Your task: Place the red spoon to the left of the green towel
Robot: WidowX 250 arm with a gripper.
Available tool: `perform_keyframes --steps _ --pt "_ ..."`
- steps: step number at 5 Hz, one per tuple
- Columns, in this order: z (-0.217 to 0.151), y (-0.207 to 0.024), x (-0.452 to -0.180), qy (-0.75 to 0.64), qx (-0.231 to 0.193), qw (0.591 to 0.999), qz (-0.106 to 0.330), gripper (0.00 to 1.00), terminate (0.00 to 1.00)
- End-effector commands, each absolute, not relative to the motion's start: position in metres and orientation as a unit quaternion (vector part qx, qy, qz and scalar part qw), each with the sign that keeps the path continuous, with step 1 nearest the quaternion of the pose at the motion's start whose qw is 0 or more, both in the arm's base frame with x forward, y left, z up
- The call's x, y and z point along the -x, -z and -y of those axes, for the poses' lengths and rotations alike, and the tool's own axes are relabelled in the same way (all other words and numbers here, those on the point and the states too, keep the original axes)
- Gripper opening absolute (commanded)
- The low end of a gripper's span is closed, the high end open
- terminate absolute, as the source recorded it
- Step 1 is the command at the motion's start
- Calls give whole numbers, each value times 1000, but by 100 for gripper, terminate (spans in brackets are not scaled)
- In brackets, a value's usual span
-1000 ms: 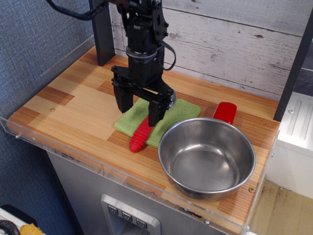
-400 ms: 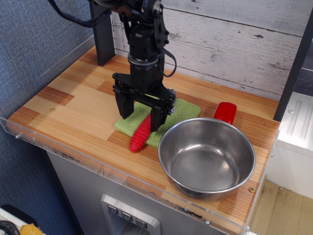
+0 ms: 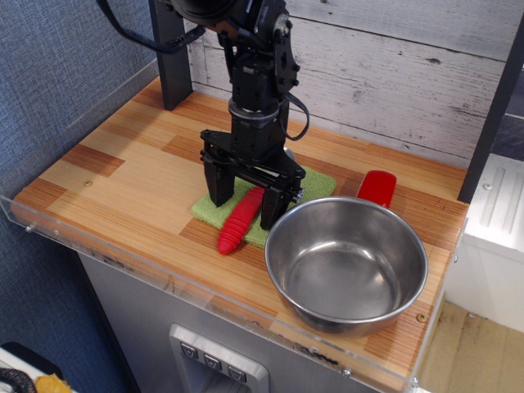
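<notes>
The red spoon (image 3: 237, 223) lies slanted across the front edge of the green towel (image 3: 211, 210); only its ribbed red handle shows, its metal bowl is hidden behind my gripper. My gripper (image 3: 245, 210) is open and lowered onto the towel, with one finger on each side of the handle's upper part. The fingers do not touch the handle. The towel lies flat on the wooden tabletop, partly covered by the gripper.
A steel bowl (image 3: 346, 261) stands right of the towel, close to my right finger. A flat red piece (image 3: 377, 187) lies behind the bowl. A dark post (image 3: 169, 57) stands at the back left. A clear acrylic rim (image 3: 123, 258) edges the table front. Bare wood (image 3: 123, 176) lies left of the towel.
My gripper has moved down and slightly right, from above the towel to straddling the spoon handle. The spoon and towel have not moved.
</notes>
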State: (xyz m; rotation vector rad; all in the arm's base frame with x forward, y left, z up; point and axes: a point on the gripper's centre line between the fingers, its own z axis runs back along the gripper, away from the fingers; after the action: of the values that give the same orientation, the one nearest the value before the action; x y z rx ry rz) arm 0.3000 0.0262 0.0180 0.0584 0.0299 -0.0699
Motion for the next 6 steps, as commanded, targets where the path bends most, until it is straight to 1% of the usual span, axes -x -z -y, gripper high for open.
perform_keyframes --steps 1,2,3,4,5,6 --pt "-27 -23 -304 37 -34 999 -2 100 0" --pt "-26 -23 -304 38 -33 999 -1 0 0" --pt "-27 -25 -303 38 -27 999 2 0 0" --pt "-30 -43 -298 32 -24 999 22 0 0" --pt "-46 -86 -285 0 -12 998 68 0 0" --pt "-70 -104 -270 -42 5 995 88 0 0"
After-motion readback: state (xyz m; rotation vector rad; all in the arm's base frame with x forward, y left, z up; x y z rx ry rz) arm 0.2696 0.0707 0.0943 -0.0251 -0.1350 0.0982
